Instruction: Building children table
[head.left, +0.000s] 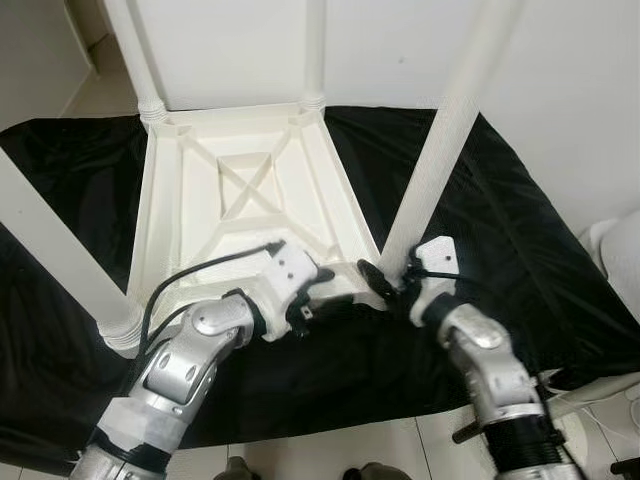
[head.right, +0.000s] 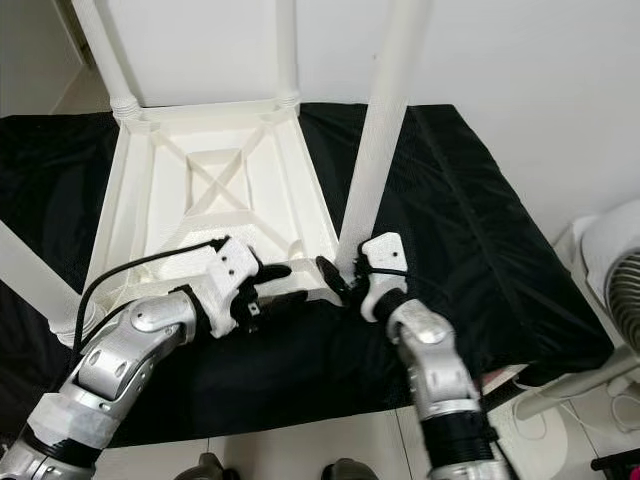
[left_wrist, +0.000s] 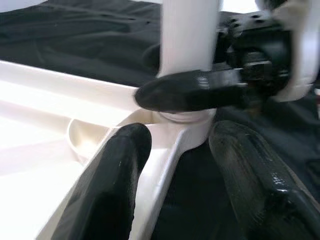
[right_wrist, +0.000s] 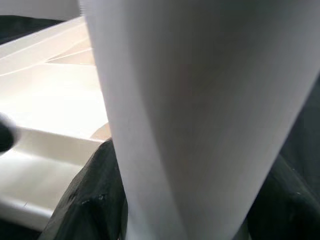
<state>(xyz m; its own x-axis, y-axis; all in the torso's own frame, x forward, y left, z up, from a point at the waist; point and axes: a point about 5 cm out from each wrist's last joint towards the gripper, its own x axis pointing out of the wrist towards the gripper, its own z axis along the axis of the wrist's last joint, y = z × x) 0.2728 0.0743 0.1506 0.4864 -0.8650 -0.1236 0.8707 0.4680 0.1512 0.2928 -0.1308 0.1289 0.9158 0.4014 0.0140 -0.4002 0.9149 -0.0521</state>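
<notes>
The right gripper (head.left: 385, 282) is clamped round the base of the white table leg (head.left: 440, 150) at the upturned tabletop's (head.left: 250, 215) 5 o'clock corner. The left gripper (left_wrist: 175, 170), fingers parted, straddles the tabletop's near rim, seemingly touching. Black cloth (head.left: 540, 260) spreads underneath, with white wall (head.left: 570, 90) at 12 o'clock.

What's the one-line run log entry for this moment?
right pincer: shut on table leg | left pincer: open at tabletop corner | cloth: underneath

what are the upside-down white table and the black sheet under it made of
The upside-down white table top looks like moulded plastic, matte with a slight sheen: ribbed underside, crossed braces, round leg sockets. The black sheet looks like thin, faintly shiny fabric, possibly nylon: it wrinkles and drapes over the edges.
</notes>
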